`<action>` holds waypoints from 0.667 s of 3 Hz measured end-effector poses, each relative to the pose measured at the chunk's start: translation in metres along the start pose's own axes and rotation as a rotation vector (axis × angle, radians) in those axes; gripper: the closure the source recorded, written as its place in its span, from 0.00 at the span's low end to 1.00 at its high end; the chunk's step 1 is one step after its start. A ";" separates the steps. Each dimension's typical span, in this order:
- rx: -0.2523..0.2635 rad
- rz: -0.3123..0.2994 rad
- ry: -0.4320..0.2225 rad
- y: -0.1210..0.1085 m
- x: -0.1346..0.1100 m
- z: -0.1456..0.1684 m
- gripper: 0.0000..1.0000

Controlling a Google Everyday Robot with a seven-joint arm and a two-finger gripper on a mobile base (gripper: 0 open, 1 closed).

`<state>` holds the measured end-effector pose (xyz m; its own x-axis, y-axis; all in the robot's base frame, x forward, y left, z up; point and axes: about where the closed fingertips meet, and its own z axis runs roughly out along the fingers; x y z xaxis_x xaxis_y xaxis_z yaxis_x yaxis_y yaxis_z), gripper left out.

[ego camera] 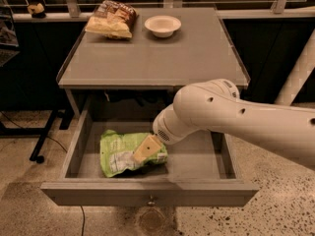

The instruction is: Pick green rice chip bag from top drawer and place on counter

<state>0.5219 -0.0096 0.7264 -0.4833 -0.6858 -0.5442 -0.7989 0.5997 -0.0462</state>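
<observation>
The green rice chip bag lies flat in the left half of the open top drawer, white label panel up. My gripper reaches down from the white arm into the drawer and sits on the bag's right end, touching or just above it. The grey counter is above the drawer, and the arm comes in from the right, below its front edge.
A brown-and-yellow chip bag and a white bowl sit at the back of the counter. The drawer's knob faces me. A dark stand leg is on the floor at the left.
</observation>
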 end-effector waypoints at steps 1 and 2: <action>-0.029 0.014 0.048 0.004 0.017 0.019 0.00; -0.029 0.014 0.047 0.004 0.017 0.019 0.00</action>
<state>0.5173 -0.0104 0.7009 -0.5100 -0.6969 -0.5042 -0.8020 0.5972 -0.0142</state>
